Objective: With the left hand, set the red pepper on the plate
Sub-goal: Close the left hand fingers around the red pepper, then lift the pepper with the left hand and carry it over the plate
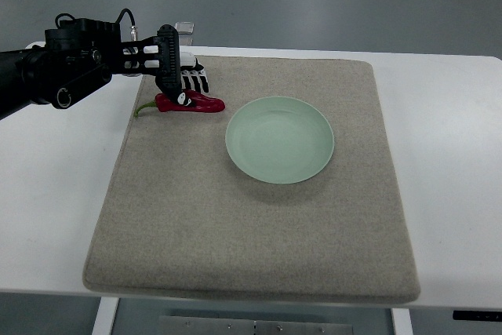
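- Beige mat (251,217) on white table (447,154), pale green plate (280,140) mid-mat.
- red pepper (190,103) lies left of plate, long axis left-right, stem leftward.
- left hand (182,76) directly above pepper, fingers curled down onto it; firm hold unclear.

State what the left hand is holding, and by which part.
The left hand closes over the glossy red pepper around the middle of its body; whether it grips cannot be told.

My worktop (455,154): smooth white laminate with a faint sheen. On it, a mat (251,233) of coarse, matt beige-grey cloth. At the mat's centre, a plate (280,140), pale green, smooth and softly glossy. Left of the plate, a red pepper (196,103) with shiny, waxy skin. My left hand (176,72): matt black plastic, fingers (192,81) of white and black plastic.
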